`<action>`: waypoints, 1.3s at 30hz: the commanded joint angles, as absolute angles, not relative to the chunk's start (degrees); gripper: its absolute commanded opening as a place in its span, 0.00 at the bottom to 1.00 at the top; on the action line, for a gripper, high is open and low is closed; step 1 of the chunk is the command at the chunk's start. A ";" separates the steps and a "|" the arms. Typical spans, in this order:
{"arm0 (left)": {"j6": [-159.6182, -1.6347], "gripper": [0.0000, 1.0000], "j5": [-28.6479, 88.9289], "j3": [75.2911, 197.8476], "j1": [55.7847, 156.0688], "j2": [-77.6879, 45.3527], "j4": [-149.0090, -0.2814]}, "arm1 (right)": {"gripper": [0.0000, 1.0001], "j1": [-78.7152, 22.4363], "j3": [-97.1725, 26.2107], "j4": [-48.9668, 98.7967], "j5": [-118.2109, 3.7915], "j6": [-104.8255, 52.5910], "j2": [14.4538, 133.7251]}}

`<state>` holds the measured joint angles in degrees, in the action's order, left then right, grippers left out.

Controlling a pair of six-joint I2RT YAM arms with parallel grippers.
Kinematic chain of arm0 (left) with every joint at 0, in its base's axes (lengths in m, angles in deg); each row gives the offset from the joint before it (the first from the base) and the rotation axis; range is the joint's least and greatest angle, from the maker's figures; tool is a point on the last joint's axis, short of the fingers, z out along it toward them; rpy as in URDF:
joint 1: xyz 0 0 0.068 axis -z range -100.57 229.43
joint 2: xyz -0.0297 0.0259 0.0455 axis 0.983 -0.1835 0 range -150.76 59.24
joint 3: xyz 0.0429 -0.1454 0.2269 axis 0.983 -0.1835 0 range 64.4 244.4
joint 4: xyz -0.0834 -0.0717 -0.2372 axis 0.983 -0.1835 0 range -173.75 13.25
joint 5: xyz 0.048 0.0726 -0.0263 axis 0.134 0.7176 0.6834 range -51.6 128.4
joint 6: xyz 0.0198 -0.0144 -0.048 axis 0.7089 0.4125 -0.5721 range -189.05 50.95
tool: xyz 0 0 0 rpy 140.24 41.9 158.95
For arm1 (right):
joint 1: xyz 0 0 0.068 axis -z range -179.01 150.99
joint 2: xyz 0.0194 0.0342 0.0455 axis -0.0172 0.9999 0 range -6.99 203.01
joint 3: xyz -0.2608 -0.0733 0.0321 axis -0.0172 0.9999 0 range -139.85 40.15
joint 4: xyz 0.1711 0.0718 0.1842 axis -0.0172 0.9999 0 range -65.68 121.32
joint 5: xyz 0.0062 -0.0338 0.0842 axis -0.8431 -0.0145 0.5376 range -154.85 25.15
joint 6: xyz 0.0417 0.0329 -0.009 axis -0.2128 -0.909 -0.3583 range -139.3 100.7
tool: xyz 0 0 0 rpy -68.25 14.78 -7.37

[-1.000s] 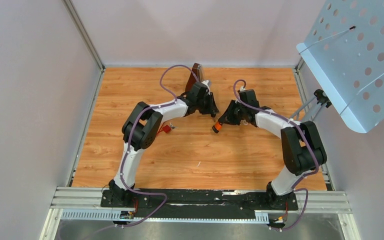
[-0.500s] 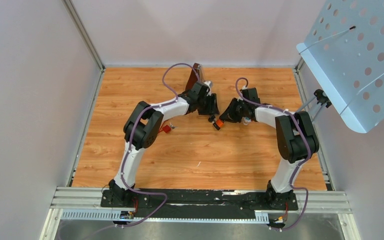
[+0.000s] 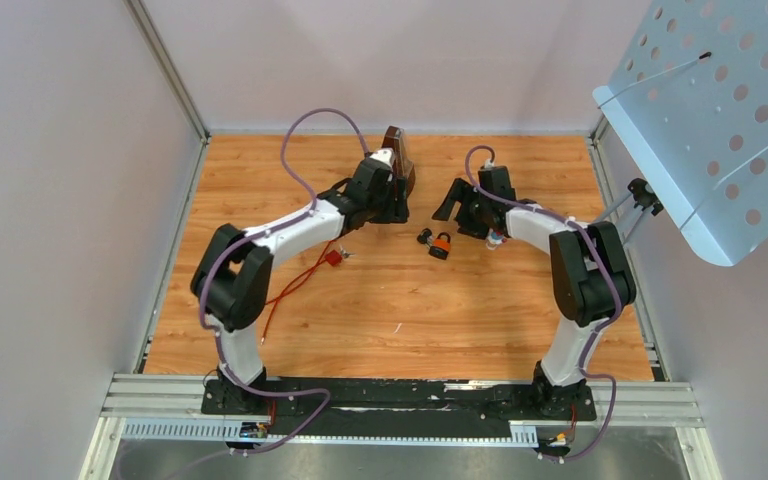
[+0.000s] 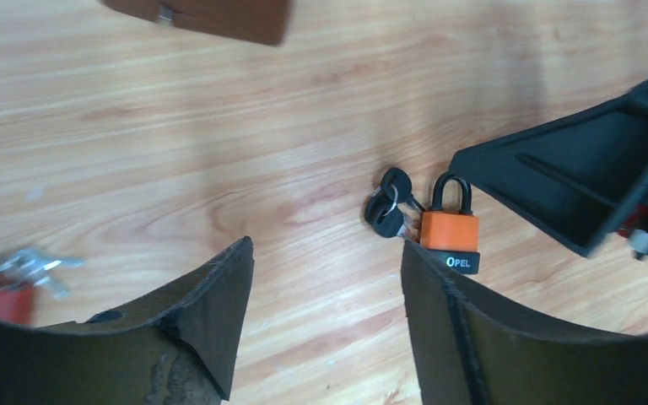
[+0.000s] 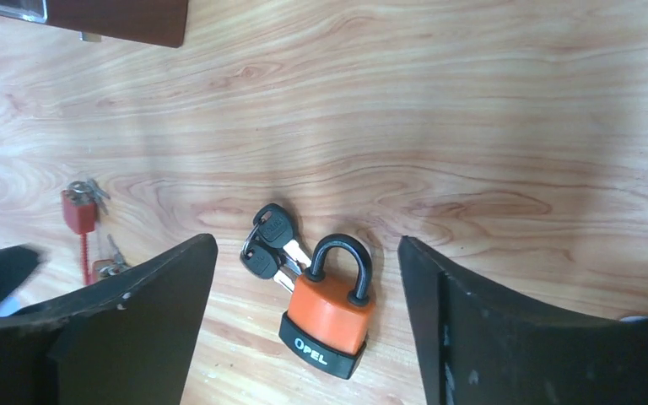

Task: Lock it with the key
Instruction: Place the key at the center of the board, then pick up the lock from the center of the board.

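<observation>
Flat orange padlock [image 5: 327, 316] with black shackle and its black-headed keys [image 5: 266, 245] sit on the wooden counter [image 5: 515, 126] just ahead of the wide-open right claw [image 5: 305, 245], nearer than the less widely open left claw [image 4: 327, 246]

I am holding my left gripper [image 3: 398, 208] and my right gripper [image 3: 458, 208] over the wooden table [image 3: 360, 310]. The orange padlock [image 3: 441, 245] is lying near both, its keys [image 3: 424, 237] touching it.
</observation>
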<state>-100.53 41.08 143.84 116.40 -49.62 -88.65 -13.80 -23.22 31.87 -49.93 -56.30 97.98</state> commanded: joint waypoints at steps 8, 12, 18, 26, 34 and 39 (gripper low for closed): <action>-100.28 0.97 59.52 127.22 113.13 -26.87 -94.17 | 0.67 -25.22 -29.74 33.69 -61.63 -49.55 94.15; -102.57 0.90 53.92 120.06 106.83 -22.15 -96.23 | 0.55 -30.32 -31.80 33.98 -60.55 -50.29 96.31; -103.73 0.82 47.79 111.62 98.13 -14.91 -97.74 | 0.54 -38.85 -37.38 33.64 -58.57 -52.69 102.85; -104.09 0.79 47.50 110.31 94.45 -11.46 -103.03 | 0.54 -45.12 -51.11 32.56 -60.06 -58.57 116.02; -103.28 0.79 50.45 110.04 93.23 -1.93 -109.58 | 0.52 -46.50 -54.46 32.49 -62.57 -71.41 122.91; -103.57 0.80 52.89 109.12 93.22 3.71 -112.51 | 0.49 -48.01 -54.99 32.49 -64.71 -71.29 124.79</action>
